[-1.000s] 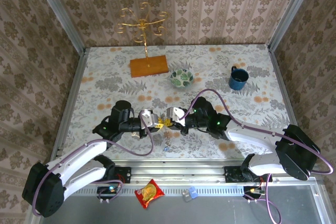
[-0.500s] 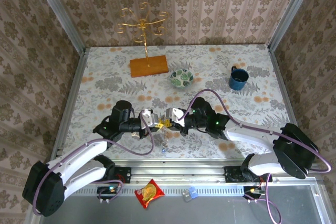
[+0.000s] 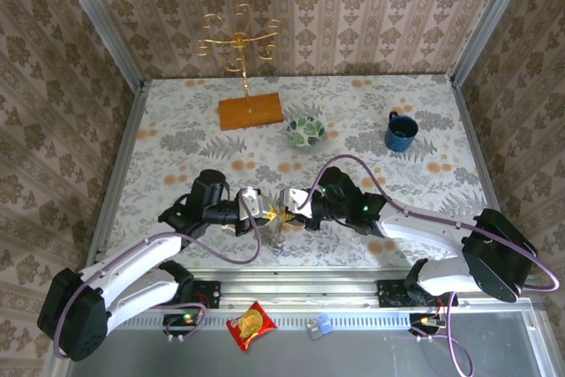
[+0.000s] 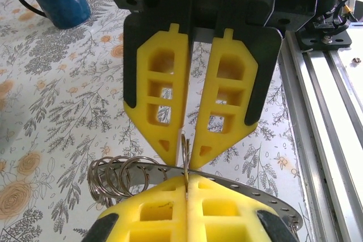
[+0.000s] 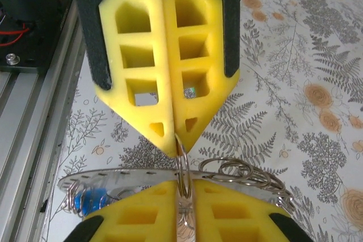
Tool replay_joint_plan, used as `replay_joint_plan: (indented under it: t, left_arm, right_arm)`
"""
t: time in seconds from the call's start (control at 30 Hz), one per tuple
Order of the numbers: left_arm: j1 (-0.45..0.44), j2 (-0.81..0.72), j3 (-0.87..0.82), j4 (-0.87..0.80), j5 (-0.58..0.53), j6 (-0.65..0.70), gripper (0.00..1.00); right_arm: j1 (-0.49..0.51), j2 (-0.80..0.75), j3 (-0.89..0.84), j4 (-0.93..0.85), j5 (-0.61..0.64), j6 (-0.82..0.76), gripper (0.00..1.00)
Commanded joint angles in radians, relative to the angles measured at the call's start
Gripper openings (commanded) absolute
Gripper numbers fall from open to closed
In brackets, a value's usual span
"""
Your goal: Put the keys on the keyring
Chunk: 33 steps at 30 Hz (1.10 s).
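Note:
Both grippers meet tip to tip above the table's near middle. My left gripper (image 3: pixel 267 212) (image 4: pixel 186 181) is shut, pinching a small split ring (image 4: pixel 185 150) in its yellow pads. My right gripper (image 3: pixel 284 210) (image 5: pixel 184 192) faces it, its jaws a narrow gap apart around the same small ring (image 5: pixel 181 165). The keyring (image 4: pixel 249 190) (image 5: pixel 119 181), a flat grey band with small holes, runs crosswise between the two sets of fingertips. A blue key head (image 5: pixel 89 202) hangs against the band. Several more split rings (image 4: pixel 116 175) (image 5: pixel 249 174) are bunched on it.
A blue mug (image 3: pixel 400 131) stands at the back right and a green-and-white bowl (image 3: pixel 305 132) at the back middle. A gold stand on a wooden base (image 3: pixel 251 111) is at the back left. The metal rail (image 3: pixel 291 282) runs along the near edge.
My right gripper's jaws have parted slightly around the small ring. My left gripper has closed fully on it. My right gripper has shifted a little lower.

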Motion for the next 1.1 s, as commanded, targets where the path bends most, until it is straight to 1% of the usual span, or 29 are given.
replay_joint_plan:
  t: [0.0, 0.13, 0.23, 0.27, 0.37, 0.4, 0.43, 0.47, 0.5, 0.53, 0.6, 0.67, 0.77, 0.93, 0.97, 1.0, 1.03, 1.07]
  left_arm:
    - [-0.008, 0.009, 0.046, -0.035, 0.022, 0.048, 0.0]
    - [-0.014, 0.014, 0.055, -0.065, 0.012, 0.069, 0.0]
    - [-0.016, 0.014, 0.057, -0.065, 0.01, 0.071, 0.0]
    - [-0.017, 0.017, 0.057, -0.067, 0.008, 0.07, 0.0]
    - [-0.017, 0.015, 0.057, -0.068, 0.003, 0.071, 0.0]
    - [-0.017, 0.013, 0.056, -0.067, 0.0, 0.069, 0.0]
    - [-0.017, 0.012, 0.055, -0.06, -0.005, 0.065, 0.0]
    - [-0.017, 0.01, 0.05, -0.048, -0.014, 0.053, 0.02]
    - [-0.017, 0.009, 0.043, -0.032, -0.026, 0.036, 0.14]
    - [-0.019, 0.007, 0.029, 0.001, -0.04, 0.016, 0.24]
    - [-0.02, 0.004, 0.004, 0.057, -0.042, -0.009, 0.27]
    - [-0.023, 0.008, -0.012, 0.099, -0.042, -0.031, 0.25]
    - [-0.026, 0.014, -0.011, 0.107, -0.037, -0.031, 0.2]
    - [-0.027, 0.016, -0.012, 0.103, -0.023, -0.024, 0.03]
    - [-0.026, 0.016, -0.012, 0.102, -0.024, -0.022, 0.0]
    - [-0.026, 0.015, -0.013, 0.099, -0.023, -0.021, 0.0]
    - [-0.026, 0.013, -0.012, 0.097, -0.024, -0.016, 0.0]
    - [-0.026, 0.01, -0.012, 0.094, -0.027, -0.014, 0.0]
  right_arm:
    - [0.005, -0.027, 0.041, -0.029, 0.007, -0.021, 0.15]
    - [0.007, -0.029, 0.047, -0.029, -0.002, -0.018, 0.18]
    - [0.007, -0.03, 0.051, -0.028, -0.01, -0.013, 0.18]
    - [0.005, -0.03, 0.051, -0.028, -0.014, -0.012, 0.16]
    - [0.006, -0.029, 0.056, -0.039, -0.019, -0.014, 0.02]
    - [0.006, -0.028, 0.057, -0.044, -0.02, -0.015, 0.0]
    - [0.005, -0.029, 0.058, -0.047, -0.022, -0.015, 0.0]
    - [0.006, -0.028, 0.057, -0.046, -0.025, -0.016, 0.0]
    - [0.006, -0.028, 0.057, -0.043, -0.027, -0.013, 0.0]
    - [0.007, -0.028, 0.054, -0.037, -0.032, -0.008, 0.0]
    - [0.007, -0.026, 0.056, -0.023, -0.042, 0.005, 0.0]
    - [0.006, -0.021, 0.057, -0.009, -0.055, 0.017, 0.0]
    - [0.005, -0.016, 0.057, 0.009, -0.07, 0.031, 0.0]
    - [0.01, -0.006, 0.061, 0.025, -0.076, 0.044, 0.0]
    - [0.011, -0.005, 0.061, 0.023, -0.074, 0.043, 0.0]
    - [0.01, -0.006, 0.062, 0.019, -0.066, 0.041, 0.0]
    - [0.011, -0.009, 0.058, 0.013, -0.054, 0.038, 0.01]
    - [0.01, -0.016, 0.057, 0.006, -0.038, 0.032, 0.07]
